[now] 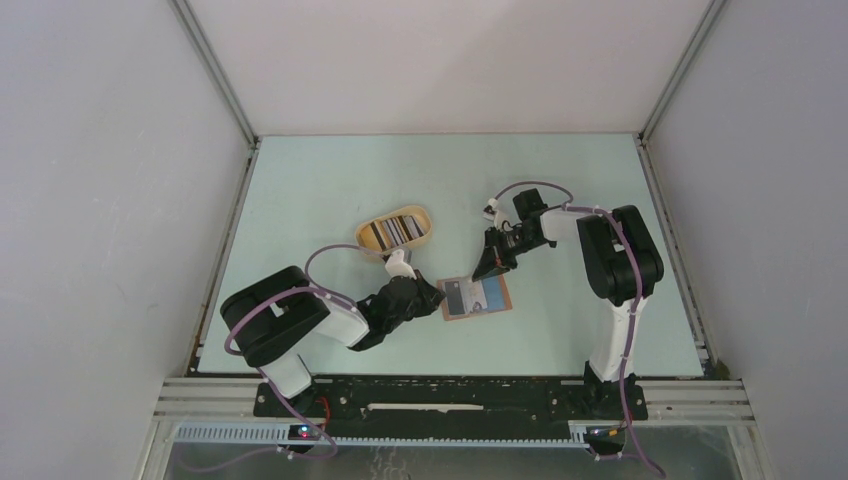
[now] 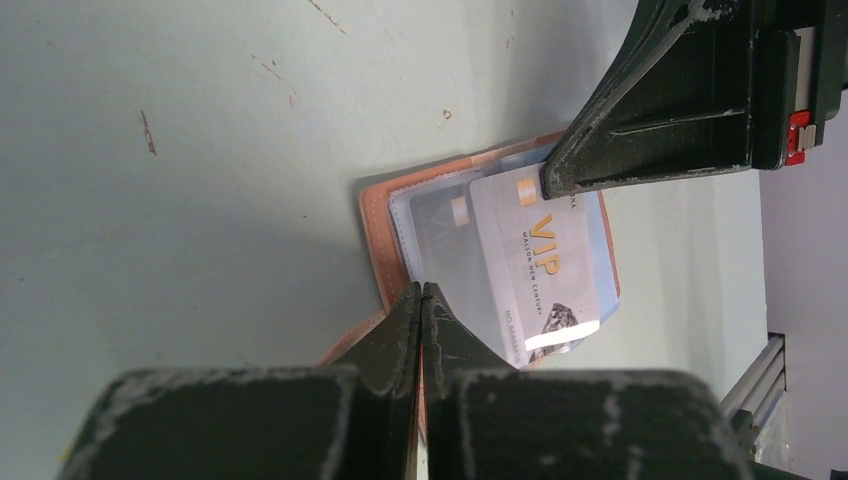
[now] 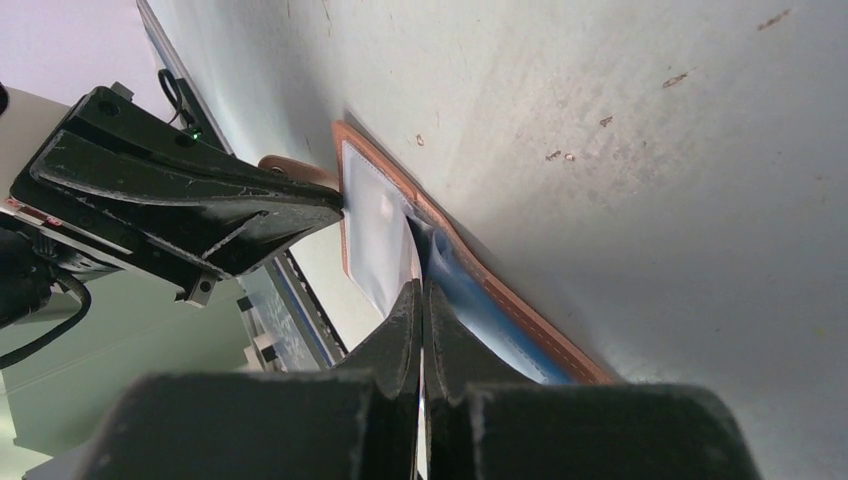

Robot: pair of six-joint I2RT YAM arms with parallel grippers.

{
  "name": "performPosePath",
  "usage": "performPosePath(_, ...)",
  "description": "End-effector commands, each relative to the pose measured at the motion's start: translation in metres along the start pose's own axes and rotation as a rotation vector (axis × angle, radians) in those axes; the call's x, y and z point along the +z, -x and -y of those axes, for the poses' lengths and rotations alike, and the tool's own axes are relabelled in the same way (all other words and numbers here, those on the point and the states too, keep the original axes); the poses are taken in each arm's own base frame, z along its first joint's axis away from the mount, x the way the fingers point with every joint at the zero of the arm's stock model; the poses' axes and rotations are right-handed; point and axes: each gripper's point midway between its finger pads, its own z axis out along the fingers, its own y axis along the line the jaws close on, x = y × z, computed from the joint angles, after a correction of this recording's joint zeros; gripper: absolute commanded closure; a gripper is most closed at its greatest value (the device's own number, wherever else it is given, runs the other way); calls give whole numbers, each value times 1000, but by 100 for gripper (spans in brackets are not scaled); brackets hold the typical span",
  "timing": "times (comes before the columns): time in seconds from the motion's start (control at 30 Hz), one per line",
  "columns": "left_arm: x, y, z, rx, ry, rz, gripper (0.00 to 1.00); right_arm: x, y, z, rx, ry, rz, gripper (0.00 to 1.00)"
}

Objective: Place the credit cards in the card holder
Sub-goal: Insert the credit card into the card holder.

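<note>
The card holder (image 1: 478,316) lies open on the table, reddish-brown with clear sleeves (image 2: 440,235). My left gripper (image 1: 437,298) is shut on its left edge; a thin brown strip shows between the jaws in the left wrist view (image 2: 421,291). My right gripper (image 1: 482,272) is shut on a grey credit card (image 2: 535,270) marked VIP. It holds the card by one corner, slanted over the open holder. From the right wrist, the shut right gripper (image 3: 421,290) meets the clear sleeve (image 3: 375,220) and the blue lining (image 3: 480,305). More credit cards (image 1: 390,232) lie in a tray.
An oval tan tray (image 1: 425,222) stands behind the left gripper, just left of the table's middle. The left arm's elbow (image 1: 290,320) rests low at the near left. Grey walls close in the table on three sides.
</note>
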Motion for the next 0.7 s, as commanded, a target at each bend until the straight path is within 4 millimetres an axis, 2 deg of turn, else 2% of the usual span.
performPosePath(0.0, 6, 3, 10, 24, -19, -6, 97, 7, -1, -2, -14, -3, 1, 100)
performPosePath(0.33, 5, 3, 12, 22, -32, -5, 97, 10, -2, -4, -42, -8, -6, 97)
performPosePath(0.67, 3, 5, 11, 14, -43, 9, 96, 5, 0, -13, -109, -34, -16, 79)
